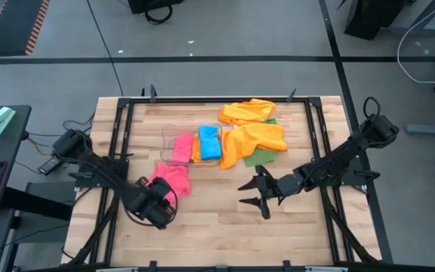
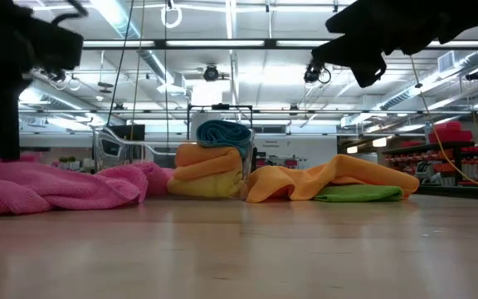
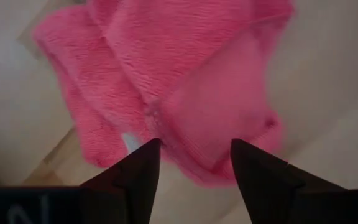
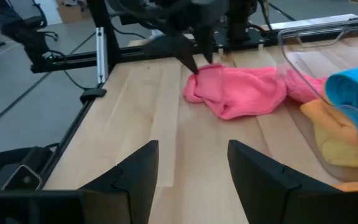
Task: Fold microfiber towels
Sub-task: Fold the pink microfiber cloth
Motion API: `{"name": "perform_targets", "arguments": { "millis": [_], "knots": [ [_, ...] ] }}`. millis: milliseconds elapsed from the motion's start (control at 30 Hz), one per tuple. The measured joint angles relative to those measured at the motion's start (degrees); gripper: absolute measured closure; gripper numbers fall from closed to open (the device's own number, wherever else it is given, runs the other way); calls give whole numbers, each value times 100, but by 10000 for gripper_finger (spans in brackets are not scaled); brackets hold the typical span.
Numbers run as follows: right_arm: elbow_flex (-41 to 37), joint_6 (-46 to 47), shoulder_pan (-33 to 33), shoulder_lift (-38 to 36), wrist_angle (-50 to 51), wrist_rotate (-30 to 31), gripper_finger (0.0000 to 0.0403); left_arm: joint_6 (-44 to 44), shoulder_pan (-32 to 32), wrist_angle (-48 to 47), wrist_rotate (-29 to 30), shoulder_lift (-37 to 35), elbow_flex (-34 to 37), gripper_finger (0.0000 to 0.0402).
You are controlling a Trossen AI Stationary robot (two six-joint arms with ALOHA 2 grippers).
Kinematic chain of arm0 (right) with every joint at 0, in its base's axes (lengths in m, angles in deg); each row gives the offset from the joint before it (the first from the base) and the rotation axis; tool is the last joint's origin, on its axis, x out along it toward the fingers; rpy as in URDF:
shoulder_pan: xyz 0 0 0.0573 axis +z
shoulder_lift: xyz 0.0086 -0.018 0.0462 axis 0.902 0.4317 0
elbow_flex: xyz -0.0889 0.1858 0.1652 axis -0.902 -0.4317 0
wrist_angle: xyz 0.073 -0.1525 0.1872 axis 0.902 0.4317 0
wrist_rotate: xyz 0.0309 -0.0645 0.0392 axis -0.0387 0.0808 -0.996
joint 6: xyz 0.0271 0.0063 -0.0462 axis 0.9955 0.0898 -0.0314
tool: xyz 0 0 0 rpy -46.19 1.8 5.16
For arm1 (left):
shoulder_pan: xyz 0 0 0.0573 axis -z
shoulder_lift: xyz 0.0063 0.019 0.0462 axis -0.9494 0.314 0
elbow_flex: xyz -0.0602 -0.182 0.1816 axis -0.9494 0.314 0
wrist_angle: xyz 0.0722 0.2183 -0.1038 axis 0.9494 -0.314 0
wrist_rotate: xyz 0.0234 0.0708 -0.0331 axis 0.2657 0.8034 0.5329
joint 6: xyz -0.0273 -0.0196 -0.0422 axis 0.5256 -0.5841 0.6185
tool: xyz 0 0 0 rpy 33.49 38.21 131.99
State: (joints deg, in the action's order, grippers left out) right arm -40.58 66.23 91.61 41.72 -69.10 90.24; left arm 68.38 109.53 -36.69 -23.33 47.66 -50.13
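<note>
A crumpled pink towel (image 1: 172,180) lies on the wooden table, in front of the clear bin (image 1: 168,134). My left gripper (image 3: 194,152) points down over the towel's near-left end (image 4: 197,73), open, one finger on each side of that edge. My right gripper (image 1: 252,198) hangs open above bare table to the right of the pink towel, with nothing between its fingers (image 4: 135,168). The bin holds a folded pink towel (image 1: 181,147), an orange one and a blue one (image 1: 209,141). Loose orange towels (image 1: 257,138) lie over a green one (image 1: 263,156) at the far right. My left gripper comes at the pink towel's near-left edge (image 3: 166,140) from above, with its open fingertips (image 3: 148,155) right at the cloth. I cannot tell whether they touch it. The towel lies slack on the table.
The black frame rails (image 1: 119,151) run along the table's left and right sides. Bare wood (image 1: 225,234) stretches across the near half of the table. A second orange towel (image 1: 246,112) lies bunched at the far edge.
</note>
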Motion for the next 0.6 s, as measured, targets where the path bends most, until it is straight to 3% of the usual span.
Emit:
{"name": "perform_targets", "arguments": {
  "millis": [233,533,600],
  "knots": [
    [0,114,216,0,5,137,201,72,-136,-208,42,387,0,237],
    [0,87,414,0,67,343,201,-530,-51,156,500,365,-74,383],
    [0,98,414,0,73,343,201,-902,30,461,864,362,-282,388]
  ]
}}
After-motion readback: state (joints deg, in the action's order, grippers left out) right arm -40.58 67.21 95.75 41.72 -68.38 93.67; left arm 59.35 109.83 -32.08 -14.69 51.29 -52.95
